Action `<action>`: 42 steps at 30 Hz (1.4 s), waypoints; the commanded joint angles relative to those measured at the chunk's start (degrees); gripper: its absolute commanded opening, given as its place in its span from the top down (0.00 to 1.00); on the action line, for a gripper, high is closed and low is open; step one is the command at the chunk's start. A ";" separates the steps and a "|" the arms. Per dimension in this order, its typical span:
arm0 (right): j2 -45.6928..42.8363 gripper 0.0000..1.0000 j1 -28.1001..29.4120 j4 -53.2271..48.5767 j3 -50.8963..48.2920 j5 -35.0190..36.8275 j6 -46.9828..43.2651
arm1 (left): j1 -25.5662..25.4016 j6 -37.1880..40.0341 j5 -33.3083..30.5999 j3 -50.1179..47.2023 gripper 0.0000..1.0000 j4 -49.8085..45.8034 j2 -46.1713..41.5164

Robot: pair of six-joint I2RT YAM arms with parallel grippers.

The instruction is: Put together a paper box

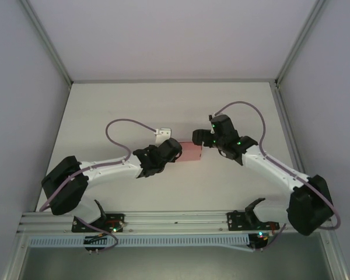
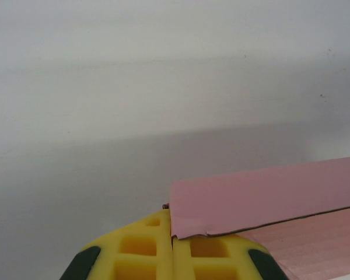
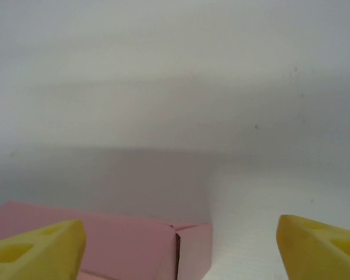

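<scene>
The left end effector (image 1: 176,149) is seen with its yellow fingers (image 2: 140,251) pressed together, their tips met by a corner of the small pink card box (image 1: 191,151), the card pinched between them. The box is held up over the middle of the white surface (image 1: 122,105), its long axis run left to right between the arms. At its right end, the right end effector (image 1: 203,140) is held wide apart, nothing being clamped.

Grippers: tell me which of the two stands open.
The right gripper: its yellow fingers stand wide apart, the paper box just ahead of them. The left gripper has its fingers pressed together with no gap, at the box's corner.
</scene>
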 commanded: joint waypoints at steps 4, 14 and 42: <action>2.54 0.35 -0.50 -1.95 -4.78 -2.50 5.57 | -1.51 2.58 7.34 -0.70 1.00 -9.05 3.06; 0.89 0.50 -0.43 6.13 -16.02 -6.32 13.94 | -2.86 4.78 10.51 6.64 0.63 -17.12 3.45; 1.81 0.71 0.29 12.25 -22.15 -8.72 15.75 | 16.03 -3.66 41.26 -8.51 0.00 7.05 -14.41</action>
